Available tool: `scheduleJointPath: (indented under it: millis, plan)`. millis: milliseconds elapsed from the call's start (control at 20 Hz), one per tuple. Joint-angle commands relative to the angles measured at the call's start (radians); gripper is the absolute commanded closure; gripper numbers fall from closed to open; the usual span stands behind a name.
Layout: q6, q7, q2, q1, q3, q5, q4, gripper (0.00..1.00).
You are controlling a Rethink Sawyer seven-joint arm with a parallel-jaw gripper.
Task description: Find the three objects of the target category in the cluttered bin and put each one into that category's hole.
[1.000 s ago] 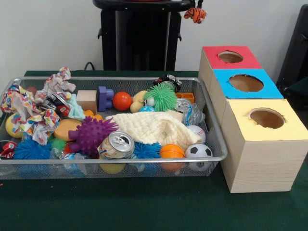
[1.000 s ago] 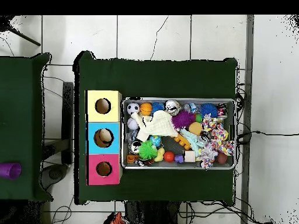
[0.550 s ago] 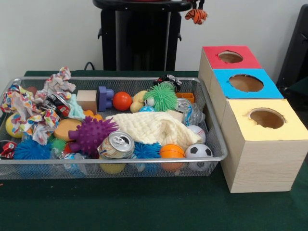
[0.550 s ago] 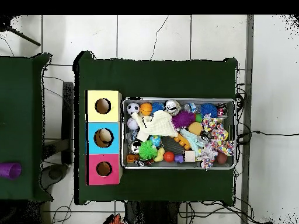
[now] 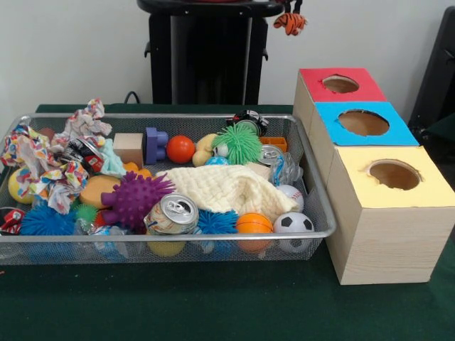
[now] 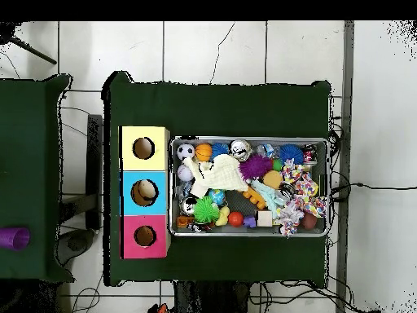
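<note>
Bin [image 5: 316,202]: full of toys, nothing taken out yet.
Holes: 3 boxes [image 5: 387,213] waiting.
Left: all 3 finds.
Jaws: not seen, cannot tell.

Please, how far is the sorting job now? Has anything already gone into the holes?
Nothing clearly looks done. In the overhead view the blue box's hole shows something pale inside, but what it is cannot be told. The tool shows at the top edge of the front view, but its jaws are not seen, so how far open they are cannot be told. The wire bin is full of clutter, such as the soccer ball and drink can, so the search and all placements appear to remain.
</note>
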Motion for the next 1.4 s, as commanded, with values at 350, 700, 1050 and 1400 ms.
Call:
scheduleJointPath:
  millis: [350,700,1050,1400]
  plan:
    - [0.096,0.148,-0.006,0.059,0.099,0.037,-0.149,1.00]
    - [0.059,0.213,0.022,0.093,0.122,0.096,-0.177,1.00]
    - [0.064,0.209,0.030,0.093,0.136,0.118,-0.200,1.00]
    - [0.097,0.167,0.039,0.081,0.146,0.111,-0.233,1.00]
